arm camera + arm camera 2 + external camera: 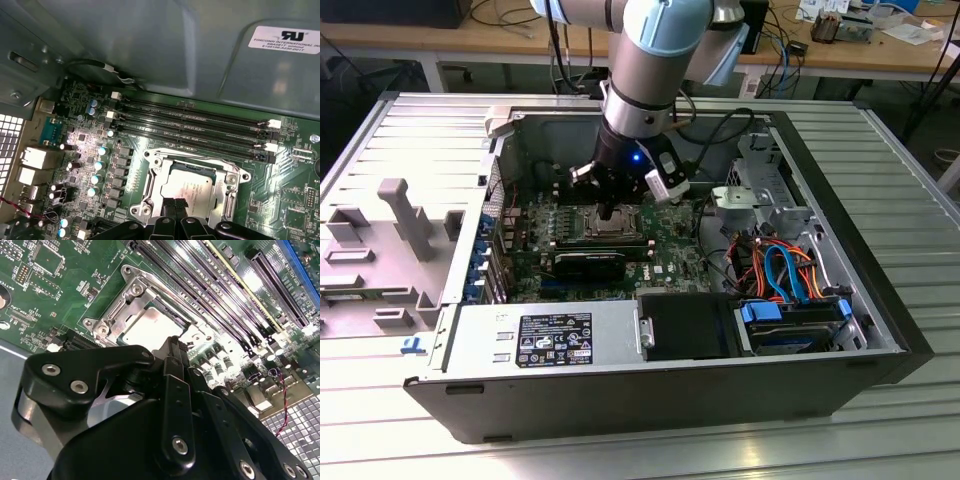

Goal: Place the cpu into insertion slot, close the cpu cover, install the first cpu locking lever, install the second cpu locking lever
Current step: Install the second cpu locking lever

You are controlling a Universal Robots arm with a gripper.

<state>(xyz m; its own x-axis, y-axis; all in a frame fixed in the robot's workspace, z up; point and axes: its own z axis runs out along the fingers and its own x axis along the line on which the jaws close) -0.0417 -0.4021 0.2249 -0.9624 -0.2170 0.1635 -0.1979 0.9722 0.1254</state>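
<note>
The cpu (192, 189) lies flat in the insertion slot (610, 222) on the green board, its dull silver top (150, 327) showing through the window of the cpu cover (159, 181). The cover's silvery frame (117, 315) lies down around the chip. My gripper (609, 210) hangs straight over the socket inside the open computer case. Its two black fingers are pressed together with nothing between them. In both wrist views the gripper's tip (177, 346) (176, 204) sits at the edge of the cover, very close to the chip; whether it touches cannot be told.
Long black memory slots (200, 125) run beside the socket. A black graphics card (590, 262) lies just in front of it in the exterior view. The power supply (545, 335), a drive cage with blue and orange cables (785, 275) and the case walls (150, 45) hem in the board.
</note>
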